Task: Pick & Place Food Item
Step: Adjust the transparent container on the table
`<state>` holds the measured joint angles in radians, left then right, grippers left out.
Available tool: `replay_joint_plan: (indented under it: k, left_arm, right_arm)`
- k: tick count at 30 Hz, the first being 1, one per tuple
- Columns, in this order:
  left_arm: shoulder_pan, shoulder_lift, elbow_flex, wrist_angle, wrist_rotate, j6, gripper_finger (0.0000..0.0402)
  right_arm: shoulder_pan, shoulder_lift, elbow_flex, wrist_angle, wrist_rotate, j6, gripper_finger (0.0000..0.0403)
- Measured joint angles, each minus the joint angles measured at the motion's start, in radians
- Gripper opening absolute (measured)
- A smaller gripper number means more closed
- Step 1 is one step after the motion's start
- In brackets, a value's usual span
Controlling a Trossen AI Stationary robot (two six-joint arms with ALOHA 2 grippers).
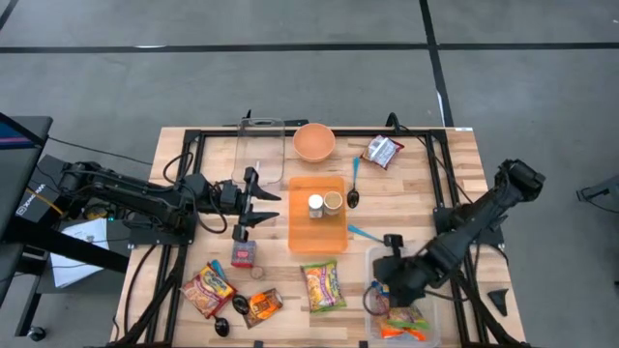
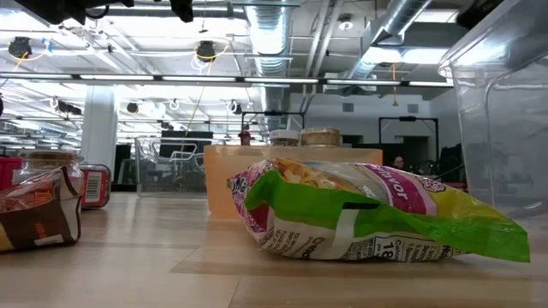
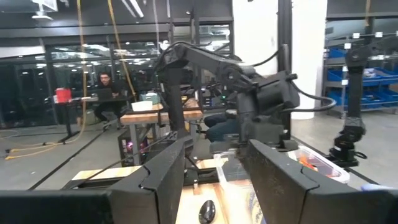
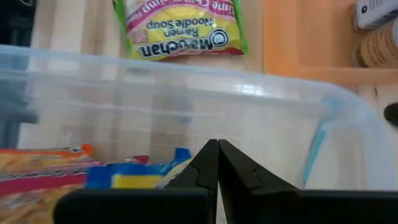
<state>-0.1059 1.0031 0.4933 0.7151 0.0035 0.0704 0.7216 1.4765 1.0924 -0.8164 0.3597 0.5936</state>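
Observation:
A clear plastic bin (image 1: 432, 319) stands at the table's near right and holds orange and blue-yellow food packets (image 4: 93, 171). My right gripper (image 4: 217, 155) hangs shut above the bin's inside, pointing steeply down, with nothing between its fingers; in the high view it (image 1: 380, 287) is over the bin's left part. A green-and-pink ramen noodle packet (image 1: 323, 286) lies flat on the table just left of the bin. My left gripper (image 1: 256, 198) waits open at mid-left, raised and level, holding nothing.
An orange tray (image 1: 317, 237) with two jars sits mid-table, with an orange bowl (image 1: 313, 141) and a clear container (image 1: 259, 150) behind it. Snack packets (image 1: 208, 290) and a red can (image 1: 244, 254) lie near left. A blue spoon (image 4: 314, 155) lies by the bin.

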Motion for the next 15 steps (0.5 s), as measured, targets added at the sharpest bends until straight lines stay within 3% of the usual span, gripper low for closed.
replay_joint_plan:
  k: [6,15]
  left_arm:
    - [0.000,0.000,0.000,0.000,0.006,0.000,0.0167]
    - [0.000,0.000,0.000,0.000,0.010,0.000,0.0167]
  right_arm:
    - [-0.054,0.000,0.000,0.047,-0.072,-0.071,0.0001]
    - [-0.026,0.000,0.000,0.102,-0.075,-0.099,0.0001]
